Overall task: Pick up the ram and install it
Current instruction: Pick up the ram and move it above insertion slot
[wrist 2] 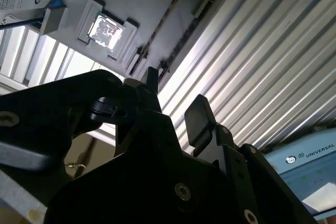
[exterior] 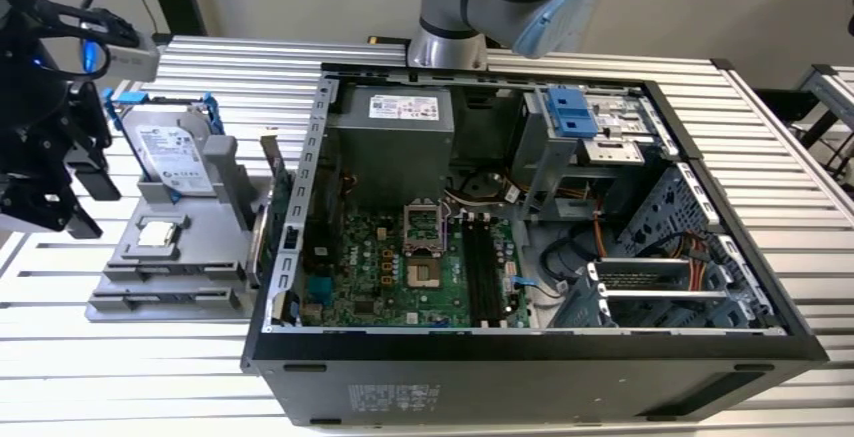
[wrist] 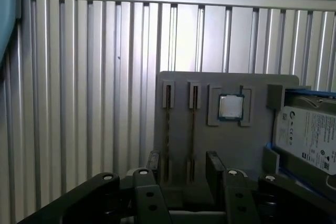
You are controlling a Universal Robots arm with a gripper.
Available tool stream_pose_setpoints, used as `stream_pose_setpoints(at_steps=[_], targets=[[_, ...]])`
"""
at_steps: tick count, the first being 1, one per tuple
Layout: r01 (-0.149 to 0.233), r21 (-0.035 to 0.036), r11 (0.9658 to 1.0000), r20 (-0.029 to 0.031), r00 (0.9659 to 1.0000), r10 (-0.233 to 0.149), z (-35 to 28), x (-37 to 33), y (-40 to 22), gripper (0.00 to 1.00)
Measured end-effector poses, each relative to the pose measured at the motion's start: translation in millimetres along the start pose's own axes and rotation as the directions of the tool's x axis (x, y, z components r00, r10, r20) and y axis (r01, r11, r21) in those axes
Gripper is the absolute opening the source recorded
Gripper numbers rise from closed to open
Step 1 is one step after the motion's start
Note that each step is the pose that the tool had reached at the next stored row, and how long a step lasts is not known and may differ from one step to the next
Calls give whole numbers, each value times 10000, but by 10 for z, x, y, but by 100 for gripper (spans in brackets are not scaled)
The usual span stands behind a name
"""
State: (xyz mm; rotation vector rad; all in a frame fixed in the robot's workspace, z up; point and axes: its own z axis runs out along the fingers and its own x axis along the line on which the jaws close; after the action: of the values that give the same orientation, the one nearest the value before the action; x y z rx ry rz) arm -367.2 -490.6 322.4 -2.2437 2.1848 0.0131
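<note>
At the exterior view's left, over the grey tray [exterior: 147, 287] on the bench [exterior: 120, 377], the end effector [wrist: 182, 160] hung with fingers spread, gripping nothing. The ram [wrist: 168, 129] stood on edge in a narrow tray slot, near the silver chip [wrist: 230, 107] and hard drive [wrist: 307, 140]. The open computer case [exterior: 534, 357] sat to the tray's right.
</note>
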Motion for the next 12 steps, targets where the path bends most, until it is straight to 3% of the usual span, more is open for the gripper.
stream_pose_setpoints(at_steps=[12], targets=[[0, -2, 10000, -27, 10000, 0, 155, 2, 0, 100]])
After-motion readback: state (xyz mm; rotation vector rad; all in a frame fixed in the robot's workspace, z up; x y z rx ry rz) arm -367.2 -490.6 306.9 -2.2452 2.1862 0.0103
